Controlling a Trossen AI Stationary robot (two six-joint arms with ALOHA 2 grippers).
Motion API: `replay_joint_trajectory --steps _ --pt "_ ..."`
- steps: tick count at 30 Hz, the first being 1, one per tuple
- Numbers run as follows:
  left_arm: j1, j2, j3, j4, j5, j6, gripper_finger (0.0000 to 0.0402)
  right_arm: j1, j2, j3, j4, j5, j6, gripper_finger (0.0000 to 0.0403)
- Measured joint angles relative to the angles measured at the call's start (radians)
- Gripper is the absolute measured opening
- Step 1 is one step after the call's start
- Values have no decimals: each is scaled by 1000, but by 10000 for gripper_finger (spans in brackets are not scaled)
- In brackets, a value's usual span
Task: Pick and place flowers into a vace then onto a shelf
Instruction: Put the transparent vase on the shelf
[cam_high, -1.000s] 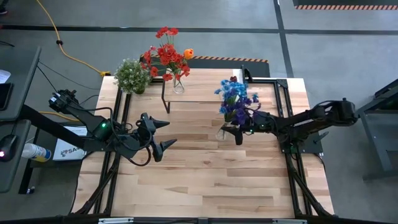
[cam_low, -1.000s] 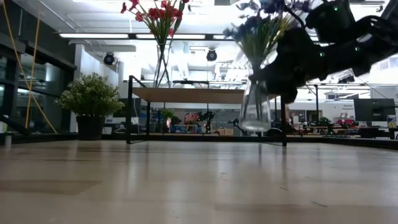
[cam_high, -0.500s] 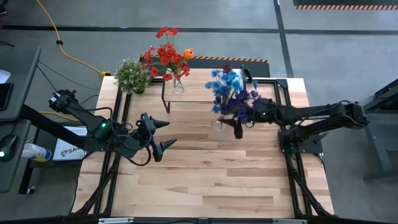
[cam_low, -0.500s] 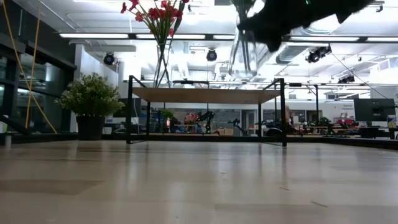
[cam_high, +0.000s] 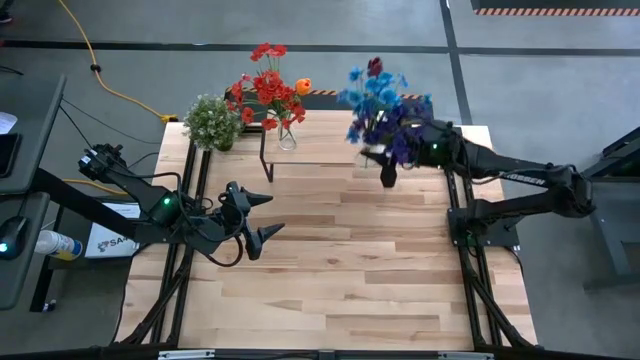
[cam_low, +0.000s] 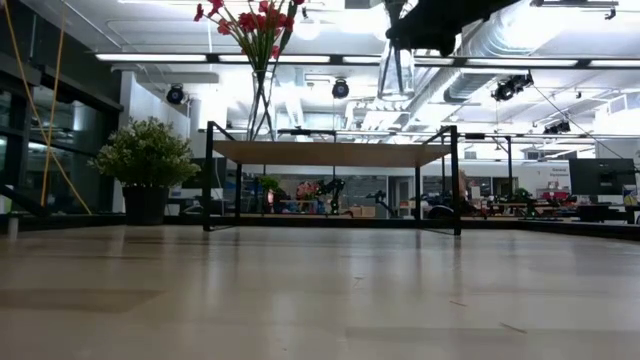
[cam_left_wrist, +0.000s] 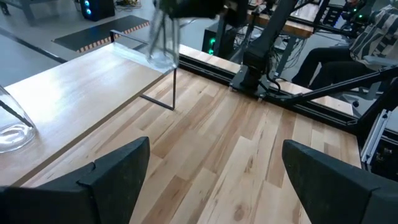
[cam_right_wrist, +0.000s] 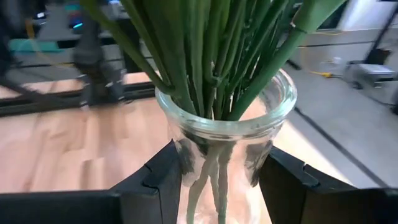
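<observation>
1. We see our right pincer (cam_high: 388, 172) clamped on a clear glass vase (cam_right_wrist: 225, 143), its two fingers (cam_right_wrist: 163, 180) pressing the glass from either side.
2. That vase holds blue and purple flowers (cam_high: 382, 102) and hangs in the air above the shelf (cam_low: 330, 152), over the shelf's end farthest from the potted plant (cam_high: 212, 121).
3. On the shelf's other end, nearest the potted plant, a second vase (cam_high: 286, 135) stands with red flowers (cam_high: 262, 88) and one orange tulip (cam_high: 303, 86).
4. Our left pincer (cam_high: 262, 214) hovers over the desk (cam_high: 340, 270), well apart from the shelf, fingers spread wide and gripping nothing.
</observation>
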Motion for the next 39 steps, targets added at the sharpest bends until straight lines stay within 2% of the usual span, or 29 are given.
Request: replay_joint_trajectory --steps 7,13,17,25,39 --pt "0 0 0 0 0 0 397 -130 6 28 5 -35 -33 162" --pt "0 0 0 0 0 0 397 -207 60 28 60 -112 -24 162" --pt "0 0 0 0 0 0 397 -221 119 28 91 -147 -15 162" --pt "0 0 0 0 0 0 397 -222 219 28 144 -153 -19 162" --pt "0 0 0 -2 0 0 397 -259 271 28 190 -142 -23 162"
